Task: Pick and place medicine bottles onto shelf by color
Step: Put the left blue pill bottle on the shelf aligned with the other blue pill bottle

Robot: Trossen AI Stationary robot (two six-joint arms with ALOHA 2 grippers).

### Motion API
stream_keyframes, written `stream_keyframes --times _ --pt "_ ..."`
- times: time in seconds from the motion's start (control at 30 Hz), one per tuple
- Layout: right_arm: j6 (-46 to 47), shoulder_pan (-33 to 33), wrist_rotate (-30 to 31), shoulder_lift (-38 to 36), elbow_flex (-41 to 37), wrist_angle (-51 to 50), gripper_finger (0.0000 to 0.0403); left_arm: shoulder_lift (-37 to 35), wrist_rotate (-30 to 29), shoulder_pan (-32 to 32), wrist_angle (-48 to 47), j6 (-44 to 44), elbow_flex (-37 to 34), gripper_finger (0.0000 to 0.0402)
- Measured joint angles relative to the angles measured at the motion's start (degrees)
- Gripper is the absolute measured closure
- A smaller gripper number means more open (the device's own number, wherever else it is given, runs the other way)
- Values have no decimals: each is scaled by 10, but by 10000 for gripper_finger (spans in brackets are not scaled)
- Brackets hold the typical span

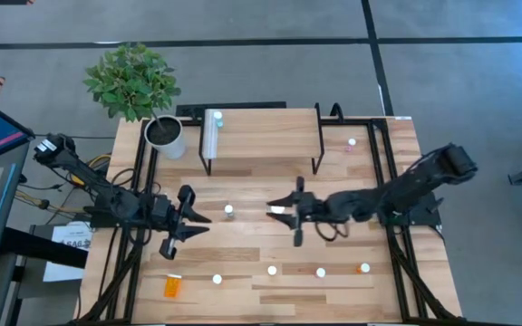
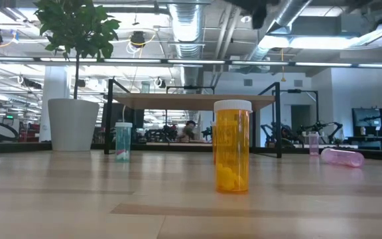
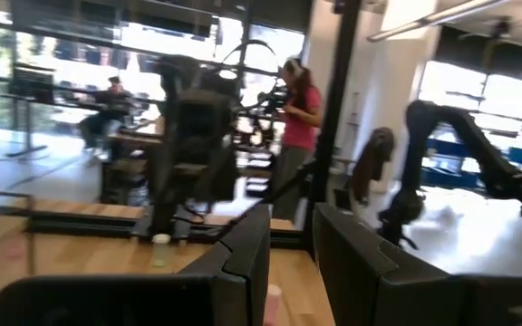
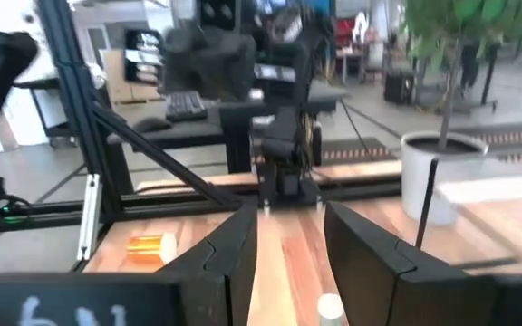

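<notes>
left claw (image 1: 203, 224): hanging over the left half of the table, pointing toward the middle. fingers a little apart, nothing pinched between them
right claw (image 1: 273, 211): over the middle of the table, pointing back at the left one. fingers spread, nothing in the gap either
teal bottle (image 1: 229, 211): upright on the table between the two claws, not touching either
shelf (image 1: 261, 136): low wooden board on black legs, along the far edge of the table
bottle on the shelf (image 1: 216, 116): just one, white cap, at the shelf's far left corner
pink bottle (image 1: 351, 143): on the table just right of the shelf, near the far right corner
front row (image 1: 272, 270): four upright bottles strung along the near edge, well apart from each other. the rightmost one (image 1: 364, 268) is orange
lying orange bottle (image 1: 172, 286): on its side near the table's near left corner
big orange bottle (image 2: 232, 146): upright, closest thing in the low view, pills sitting in the bottom
plant pot (image 1: 164, 136): white, leafy plant in it, far left corner just beside the shelf
person (image 3: 297, 109): pink top, standing in the room beyond the table, seen in the left wrist view
</notes>
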Motion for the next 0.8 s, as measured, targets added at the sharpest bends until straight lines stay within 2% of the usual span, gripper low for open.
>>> stream_keyframes --times 0.17,0.4,0.57,0.67,0.8 --pt "0 -9 0 23 38 -47 248 0 25 0 0 0 0 325" --pt "28 -6 -15 8 44 -74 248 0 16 0 -14 8 0 325" --pt "34 -9 -18 36 43 -90 248 0 -39 -1 -38 10 0 325" --pt "35 -15 -18 62 43 -93 248 0 -93 -1 -65 6 0 325" --pt "33 -21 -18 69 46 -89 248 0 -162 1 -114 -50 0 325"
